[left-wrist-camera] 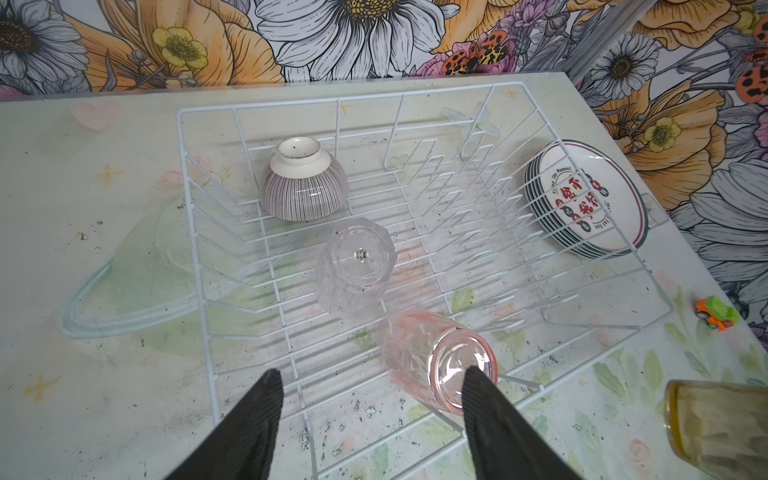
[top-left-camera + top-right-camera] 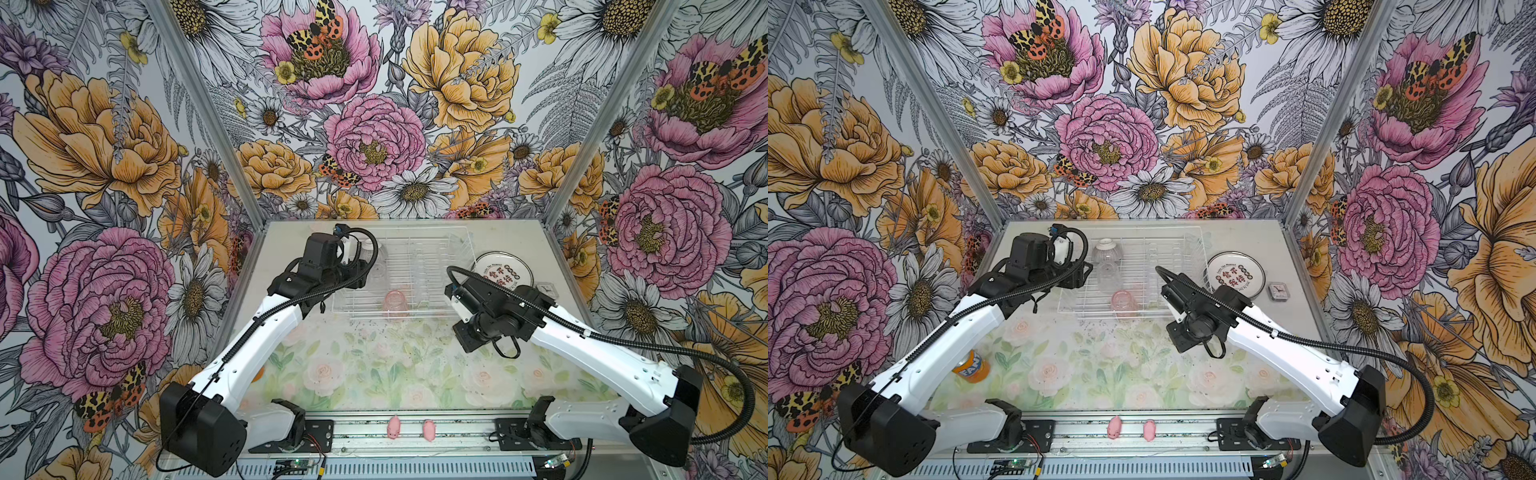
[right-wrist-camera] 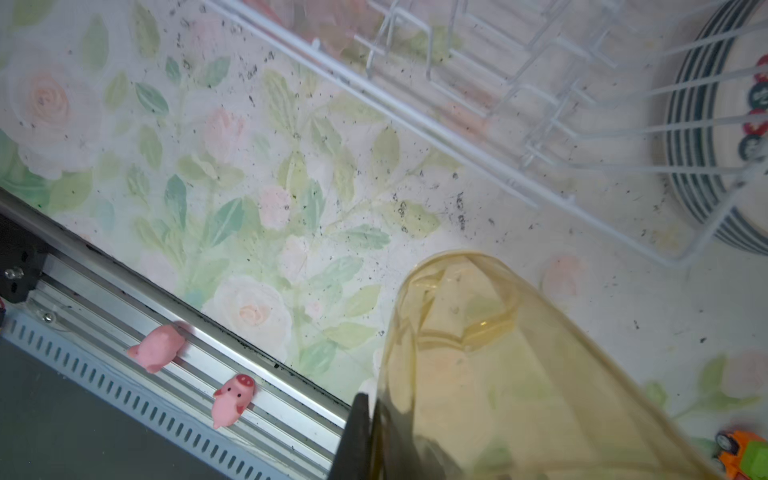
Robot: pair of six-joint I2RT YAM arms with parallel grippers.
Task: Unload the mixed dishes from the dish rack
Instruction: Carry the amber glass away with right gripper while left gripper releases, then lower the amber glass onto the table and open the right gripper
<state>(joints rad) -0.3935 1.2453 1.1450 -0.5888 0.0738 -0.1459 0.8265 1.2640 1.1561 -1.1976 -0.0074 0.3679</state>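
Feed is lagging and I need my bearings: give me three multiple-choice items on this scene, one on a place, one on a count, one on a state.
1. Where is the plate stack? A in the slots; B on the table beside the dish rack; C in a gripper.
2. How many dishes are inside the dish rack? A one; B three; C five.
3. The left gripper is: A open; B shut on a plate; C shut, empty.
1 B: it lies outside the wire wall. 2 B: bowl, clear tumbler, pink tumbler. 3 A: its jaws stand wide apart, gripping nothing.
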